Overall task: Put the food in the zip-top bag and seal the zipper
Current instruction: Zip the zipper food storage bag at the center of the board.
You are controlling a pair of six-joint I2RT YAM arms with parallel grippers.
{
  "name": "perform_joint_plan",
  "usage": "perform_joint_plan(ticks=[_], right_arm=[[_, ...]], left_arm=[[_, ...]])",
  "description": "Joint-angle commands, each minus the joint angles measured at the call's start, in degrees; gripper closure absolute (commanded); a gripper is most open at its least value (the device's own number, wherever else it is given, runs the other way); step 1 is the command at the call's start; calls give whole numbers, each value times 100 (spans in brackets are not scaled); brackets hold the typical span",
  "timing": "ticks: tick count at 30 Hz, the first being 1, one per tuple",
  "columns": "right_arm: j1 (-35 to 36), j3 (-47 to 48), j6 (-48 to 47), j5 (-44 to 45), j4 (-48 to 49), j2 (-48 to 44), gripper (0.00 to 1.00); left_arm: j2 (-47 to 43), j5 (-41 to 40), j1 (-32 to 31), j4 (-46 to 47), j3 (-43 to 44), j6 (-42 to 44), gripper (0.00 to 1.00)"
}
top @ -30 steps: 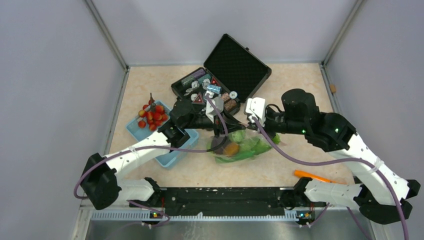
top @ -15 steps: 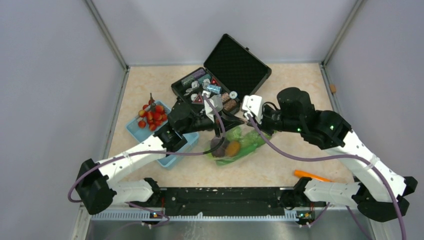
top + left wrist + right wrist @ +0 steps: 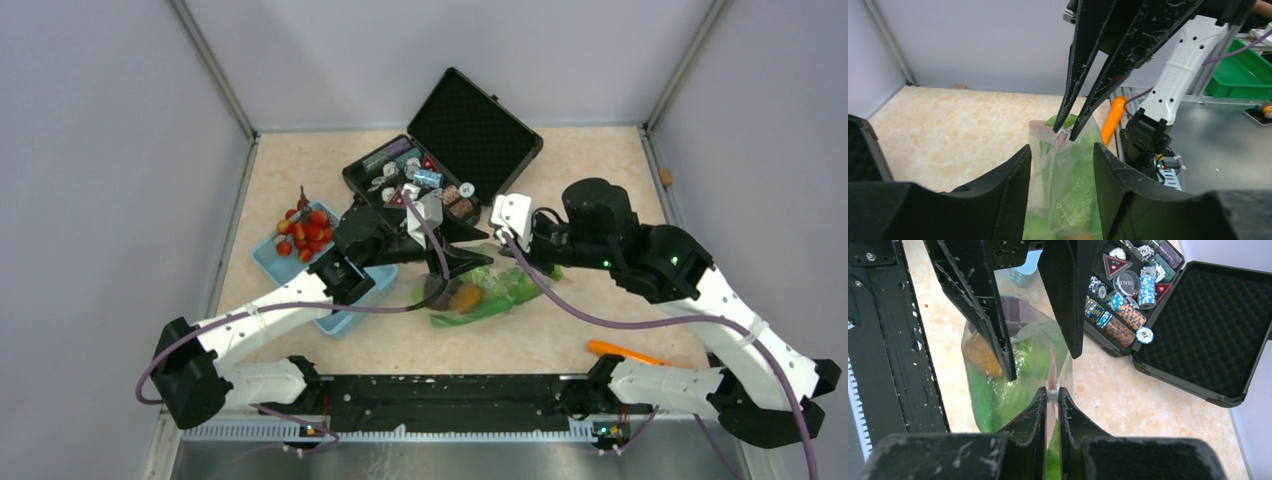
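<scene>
1. Food on the far left first: red cherry tomatoes [image 3: 305, 228] sit in the light blue basket [image 3: 345, 318], not bagged, but filling looks finished.
2. Left gripper [image 3: 1062, 150] stands with jaws spread either side of the bag's upper part, gripping nothing.
3. Zip-top bag [image 3: 490, 295] lies mid-table, stuffed with green produce and an orange piece [image 3: 463, 297], its mouth lifted up.
4. Zipper [image 3: 1053, 367], the pink strip, is pinched at the top between the pressed-together jaws of the right gripper [image 3: 1052, 392].
5. My read: the mouth is being handled. Next, the left nips the strip and presses along its width.
6. In the way: the open black case [image 3: 480, 130] of chips crowds the far side. An orange rod [image 3: 625, 352] lies near right; I can't tell what it is.
</scene>
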Motion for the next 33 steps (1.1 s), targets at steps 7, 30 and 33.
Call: perform_joint_plan(ticks=[7,30,33], right_arm=[[43,148,83,-228,93,-211,100],[40,-41,166,-105,434,-487,100],[40,57,166,-79,155,-389,100]], left_arm=[[91,892,-6,560,271,-302,67],[336,327,-19,-616,572,544,100],[214,-268,-74,-1058,558,981,100]])
